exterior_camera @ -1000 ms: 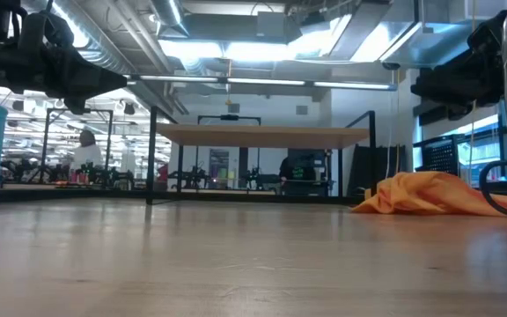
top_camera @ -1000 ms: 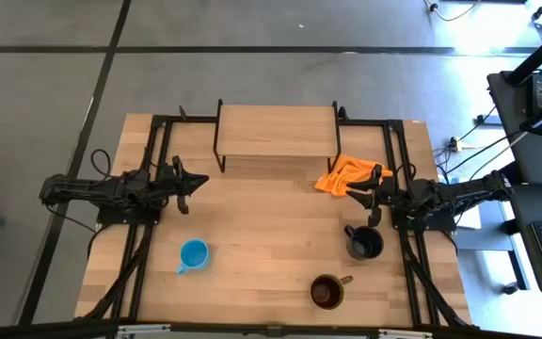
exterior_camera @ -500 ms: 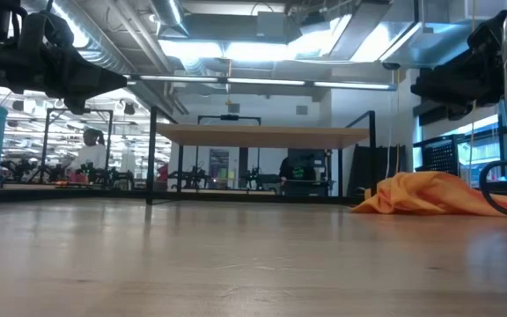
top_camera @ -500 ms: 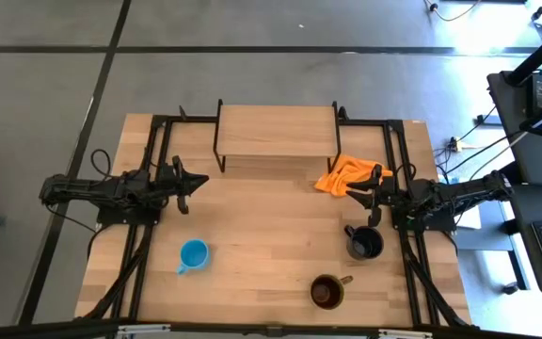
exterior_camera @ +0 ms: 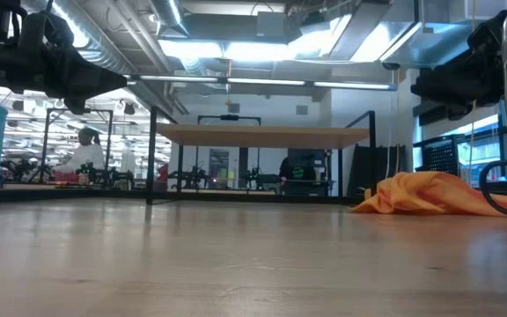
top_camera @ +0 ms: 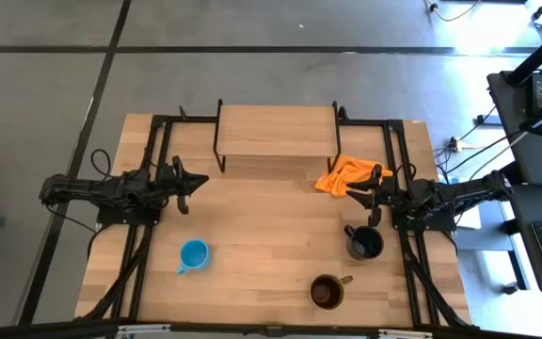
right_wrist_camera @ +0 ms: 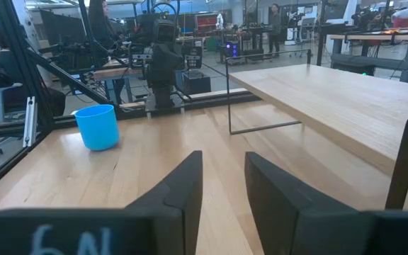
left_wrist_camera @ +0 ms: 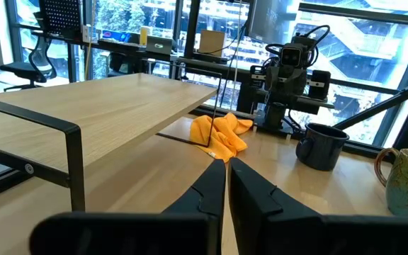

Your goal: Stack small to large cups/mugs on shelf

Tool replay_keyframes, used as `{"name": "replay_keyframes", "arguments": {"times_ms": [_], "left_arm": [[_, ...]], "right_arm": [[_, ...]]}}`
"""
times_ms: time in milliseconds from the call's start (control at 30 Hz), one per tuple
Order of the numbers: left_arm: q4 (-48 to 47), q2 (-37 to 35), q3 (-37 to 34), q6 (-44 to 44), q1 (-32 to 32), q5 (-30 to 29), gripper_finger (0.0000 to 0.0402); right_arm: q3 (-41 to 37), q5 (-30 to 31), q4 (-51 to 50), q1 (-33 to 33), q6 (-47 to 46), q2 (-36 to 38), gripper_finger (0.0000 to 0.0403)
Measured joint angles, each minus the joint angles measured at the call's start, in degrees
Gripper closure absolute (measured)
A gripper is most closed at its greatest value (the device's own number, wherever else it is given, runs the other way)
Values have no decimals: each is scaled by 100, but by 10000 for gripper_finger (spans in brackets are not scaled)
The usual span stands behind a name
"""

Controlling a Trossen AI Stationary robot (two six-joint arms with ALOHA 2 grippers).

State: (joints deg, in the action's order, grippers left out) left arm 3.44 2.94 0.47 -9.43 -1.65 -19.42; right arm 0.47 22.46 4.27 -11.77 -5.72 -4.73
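Note:
The light-wood shelf (top_camera: 276,132) stands on black legs at the table's far middle, with nothing on it. The light-blue mug (top_camera: 194,254) stands near left. The black mug (top_camera: 365,243) and the brown mug (top_camera: 326,292) stand near right, all upright on their bases. My left gripper (top_camera: 202,181) hovers at the table's left, shut and empty, as the left wrist view (left_wrist_camera: 227,173) shows. My right gripper (top_camera: 350,195) hovers at the right beside the black mug, slightly open and empty, as the right wrist view (right_wrist_camera: 223,177) shows.
A crumpled orange cloth (top_camera: 346,175) lies on the table by the shelf's right legs, just beyond my right gripper. Black frame rails (top_camera: 149,235) run along both table sides. Bare tabletop (top_camera: 271,226) lies between the mugs and the shelf.

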Motion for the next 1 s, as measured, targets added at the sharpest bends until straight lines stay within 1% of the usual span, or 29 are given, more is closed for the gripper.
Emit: {"name": "replay_keyframes", "arguments": {"times_ms": [733,867,1000], "left_arm": [[0,2,0,-21,0,0,388],[24,2,2,-634,2,83,388],[95,2,1,-853,0,128,388]], "right_arm": [[0,-2,0,2,-2,0,295],[-2,0,-2,0,-2,-2,295],[0,-1,-2,0,2,-1,295]]}}
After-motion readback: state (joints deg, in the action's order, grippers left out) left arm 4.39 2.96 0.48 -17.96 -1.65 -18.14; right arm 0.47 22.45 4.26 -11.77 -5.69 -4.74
